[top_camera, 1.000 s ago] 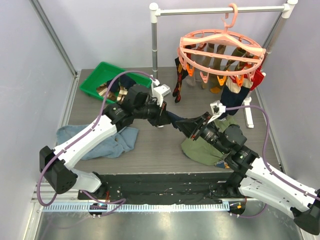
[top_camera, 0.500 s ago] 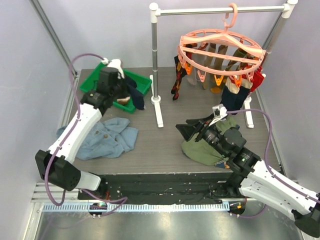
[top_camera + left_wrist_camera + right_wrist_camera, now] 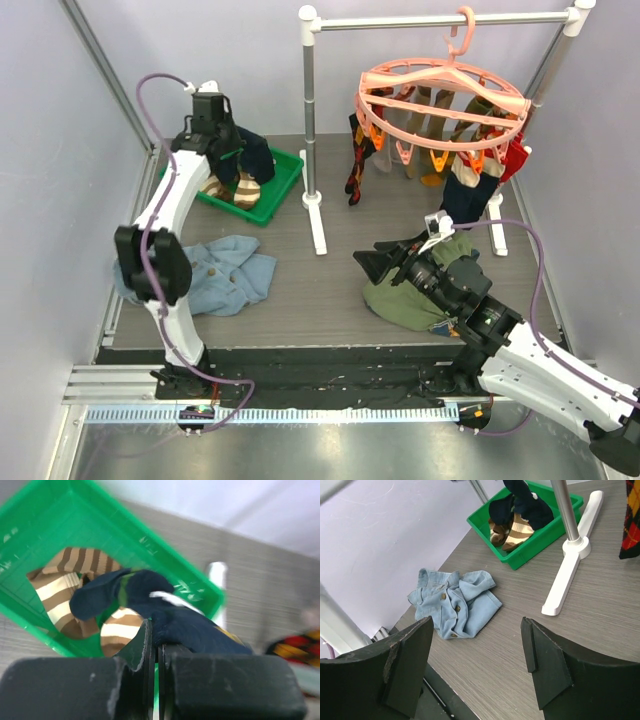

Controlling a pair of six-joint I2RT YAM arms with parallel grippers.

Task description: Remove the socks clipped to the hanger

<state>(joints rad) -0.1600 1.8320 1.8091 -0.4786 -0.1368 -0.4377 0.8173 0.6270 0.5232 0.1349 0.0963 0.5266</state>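
The salmon-pink hanger (image 3: 442, 93) hangs by its hook from the rail at the back right. Several socks (image 3: 468, 190) are clipped under its ring, among them a dark patterned one (image 3: 355, 160) and a red one (image 3: 515, 160). My left gripper (image 3: 232, 152) is over the green tray (image 3: 282, 180) at the back left. In the left wrist view it (image 3: 155, 636) is shut on a navy sock (image 3: 170, 612), above brown striped socks (image 3: 62, 587) in the tray. My right gripper (image 3: 374, 260) stands open with nothing between its fingers (image 3: 476, 625), well above the table.
A blue denim garment (image 3: 225, 275) lies at the front left, and an olive garment (image 3: 405, 295) lies under my right arm. The grey-and-white rail stand (image 3: 309, 120) has white feet (image 3: 567, 575) on the table. A red patterned sock (image 3: 630, 525) hangs at the right wrist view's right edge.
My right gripper opened and let go of the navy sock. My left arm swung from the table's middle to the green tray with that sock in its jaws.
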